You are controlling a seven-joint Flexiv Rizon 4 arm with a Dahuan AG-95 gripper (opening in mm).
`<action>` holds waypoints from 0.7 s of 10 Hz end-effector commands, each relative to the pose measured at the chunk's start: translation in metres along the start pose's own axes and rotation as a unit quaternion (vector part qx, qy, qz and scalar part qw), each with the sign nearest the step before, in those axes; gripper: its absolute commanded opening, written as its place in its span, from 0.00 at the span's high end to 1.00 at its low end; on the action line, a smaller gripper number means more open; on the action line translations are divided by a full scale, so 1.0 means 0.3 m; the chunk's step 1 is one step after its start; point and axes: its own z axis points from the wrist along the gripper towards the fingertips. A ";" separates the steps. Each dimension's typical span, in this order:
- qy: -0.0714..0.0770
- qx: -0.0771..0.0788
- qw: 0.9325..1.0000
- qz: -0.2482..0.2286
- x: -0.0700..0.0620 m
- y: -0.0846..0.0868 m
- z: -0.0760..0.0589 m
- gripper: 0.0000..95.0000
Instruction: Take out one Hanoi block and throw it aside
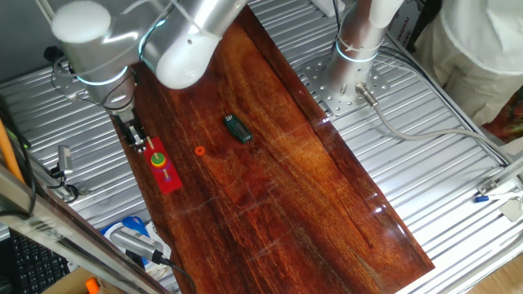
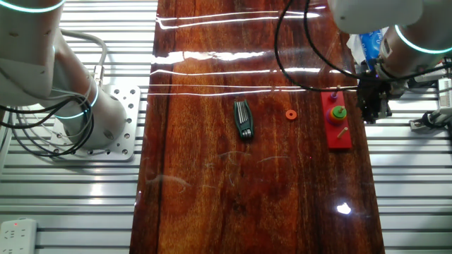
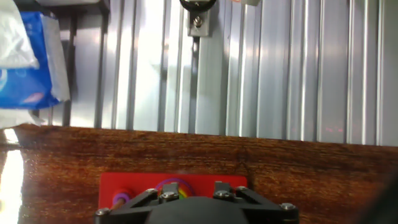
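The Hanoi block (image 2: 339, 111) is a small flat green ring. You find it lying level on the middle peg of a red peg base (image 2: 337, 121), hole facing up, at the right edge of the board in the other fixed view. Being round, it has no long axis of its own. The base under it is a narrow red rectangle whose long side runs parallel to that board edge.

Left to right in the same view:
- Mounting plate (image 2: 113, 121): perforated metal, on ribbed aluminium decking, carrying a white arm base.
- Wooden board (image 2: 212, 197): glossy, dark red-brown grain, with bright light streaks across its far end.
- Folding hex key set (image 2: 244, 120): dark, oblong, lengthwise along the board, well apart from the base.
- Orange ring (image 2: 290, 114): smaller, flat on the wood, between the key set and the base, touching neither.
- Red base, with thin pegs showing at both ends beside the green ring.
- Gripper (image 2: 372, 104): black, just beside the base on its outer side, over the board edge.

The fingers are slightly parted, as you can tell from the hand view. No ring is seen between them.

In the hand view, the red base (image 3: 124, 185) sits low in the frame behind the gripper body, with the ribbed decking beyond it.
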 end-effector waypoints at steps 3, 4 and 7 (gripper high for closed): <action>0.009 0.001 1.000 0.026 -0.004 0.043 0.036 0.60; 0.008 0.000 1.000 0.026 0.017 0.044 0.043 0.60; 0.002 0.002 1.000 0.027 0.058 0.047 0.063 0.60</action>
